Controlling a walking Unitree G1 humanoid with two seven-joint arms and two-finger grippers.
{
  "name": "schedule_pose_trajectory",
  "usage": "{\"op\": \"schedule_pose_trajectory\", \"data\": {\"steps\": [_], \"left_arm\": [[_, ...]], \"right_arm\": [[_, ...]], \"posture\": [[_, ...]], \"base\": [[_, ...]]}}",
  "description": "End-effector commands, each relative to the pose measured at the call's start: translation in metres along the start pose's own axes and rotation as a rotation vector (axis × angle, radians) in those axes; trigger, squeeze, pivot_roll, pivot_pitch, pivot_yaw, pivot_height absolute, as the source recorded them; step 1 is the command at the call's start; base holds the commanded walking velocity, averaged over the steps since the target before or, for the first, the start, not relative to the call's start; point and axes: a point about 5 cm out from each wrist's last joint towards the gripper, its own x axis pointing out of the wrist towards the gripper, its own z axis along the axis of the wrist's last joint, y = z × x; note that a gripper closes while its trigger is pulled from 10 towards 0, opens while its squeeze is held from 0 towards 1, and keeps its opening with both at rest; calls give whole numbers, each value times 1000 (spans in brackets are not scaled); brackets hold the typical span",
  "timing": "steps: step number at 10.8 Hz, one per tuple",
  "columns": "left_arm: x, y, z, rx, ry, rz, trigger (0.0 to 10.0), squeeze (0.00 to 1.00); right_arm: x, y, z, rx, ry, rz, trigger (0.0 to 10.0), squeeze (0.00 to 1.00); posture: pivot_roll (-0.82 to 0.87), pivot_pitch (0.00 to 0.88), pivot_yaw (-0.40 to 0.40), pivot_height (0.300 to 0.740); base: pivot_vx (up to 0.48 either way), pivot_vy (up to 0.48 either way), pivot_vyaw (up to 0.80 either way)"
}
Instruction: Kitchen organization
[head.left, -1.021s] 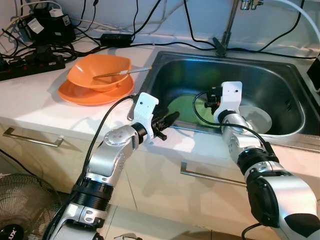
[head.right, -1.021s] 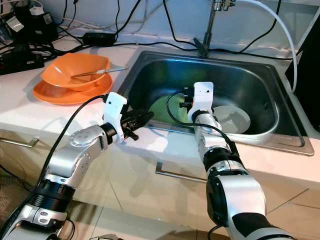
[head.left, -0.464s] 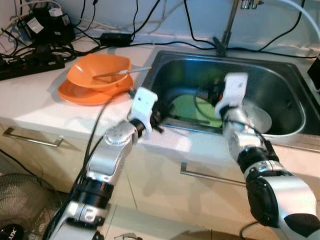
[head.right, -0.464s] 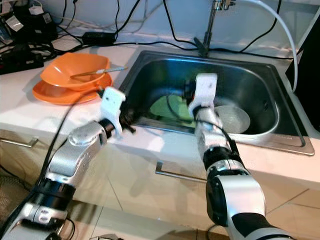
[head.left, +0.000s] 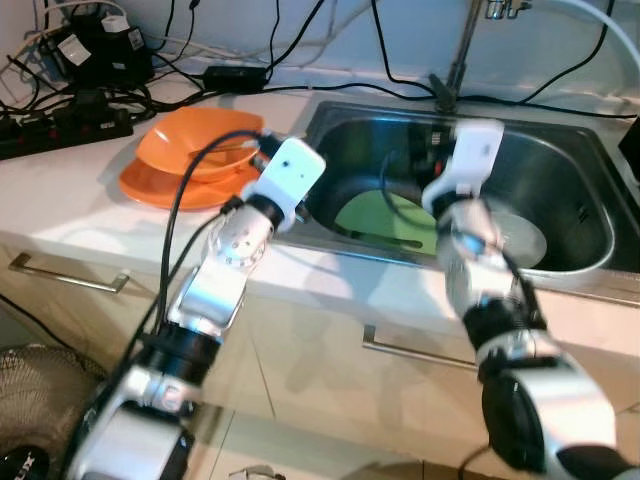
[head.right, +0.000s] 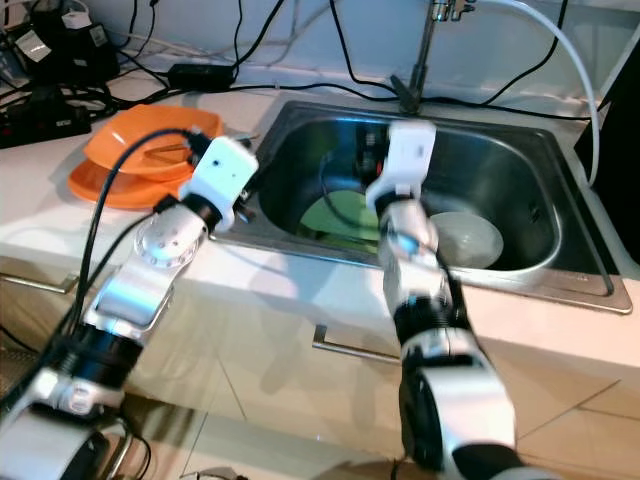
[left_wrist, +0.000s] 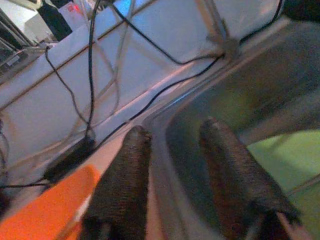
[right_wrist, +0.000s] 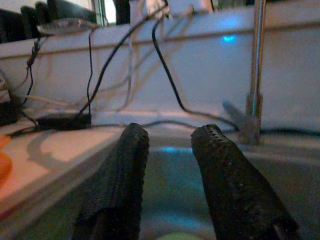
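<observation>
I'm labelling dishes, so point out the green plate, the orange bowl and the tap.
green plate (head.left: 385, 215), left eye view, on its bare middle in the sink.
orange bowl (head.left: 180, 150), left eye view, on its outer wall.
tap (head.right: 425, 45), right eye view, on its upright pipe.

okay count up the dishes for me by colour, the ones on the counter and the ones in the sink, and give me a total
Orange: 2, a bowl stacked on a plate on the counter.
Green: 1, a plate in the sink.
White or pale grey: 1, a dish in the sink.
Total: 4 dishes.
</observation>
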Motion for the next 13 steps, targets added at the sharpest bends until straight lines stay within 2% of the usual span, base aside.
{"op": "schedule_pose_trajectory", "data": {"steps": [1, 2, 3, 4, 5, 6, 7, 8, 10, 11, 13], "left_arm": [[4, 2, 1, 45, 1, 6, 10000, 1000], [11, 8, -2, 176, 22, 35, 10000, 882], [16, 12, -5, 216, 38, 55, 10000, 0], [22, 14, -6, 249, 50, 62, 10000, 0], [28, 16, -6, 267, 54, 64, 10000, 553], [33, 17, -6, 291, 64, 58, 10000, 1000], [36, 16, -7, 334, 76, 42, 10000, 325], [40, 16, -8, 354, 89, 27, 10000, 0], [47, 17, -9, 386, 114, 27, 10000, 0], [50, 19, -8, 444, 132, 27, 10000, 0], [53, 21, -8, 504, 147, 38, 10000, 0]], "right_arm": [[1, 1, 3, 17, -6, 2, 10000, 1000], [-4, 3, -2, 19, 11, -9, 10000, 1000], [-6, 3, -4, 18, 19, -11, 10000, 0], [-7, 4, -6, 18, 23, -11, 10000, 0], [-8, 4, -7, 18, 26, -14, 10000, 0], [-9, 3, -7, 18, 31, -18, 10000, 0], [-10, 4, -7, 18, 32, -17, 10000, 0], [-12, 4, -7, 18, 32, -19, 10000, 0], [-15, 3, -8, 20, 33, -24, 10000, 0], [-19, 4, -10, 24, 40, -26, 10000, 0], [-24, 6, -13, 23, 49, -24, 10000, 0]], "posture": [[108, 0, 3, 740], [104, 0, 6, 740], [100, 0, 10, 740], [91, 0, 14, 740], [88, 0, 18, 740], [81, 0, 20, 740], [79, 0, 22, 740], [75, 0, 23, 740], [59, 0, 31, 740], [51, 3, 32, 740], [33, 22, 34, 740]], "base": [[0, 0, 0], [0, 0, 0], [0, 0, 0], [0, 0, 0], [0, 0, 0], [0, 0, 0], [0, 0, 0], [0, 0, 0], [0, 0, 0], [0, 0, 0], [0, 0, 0]]}}
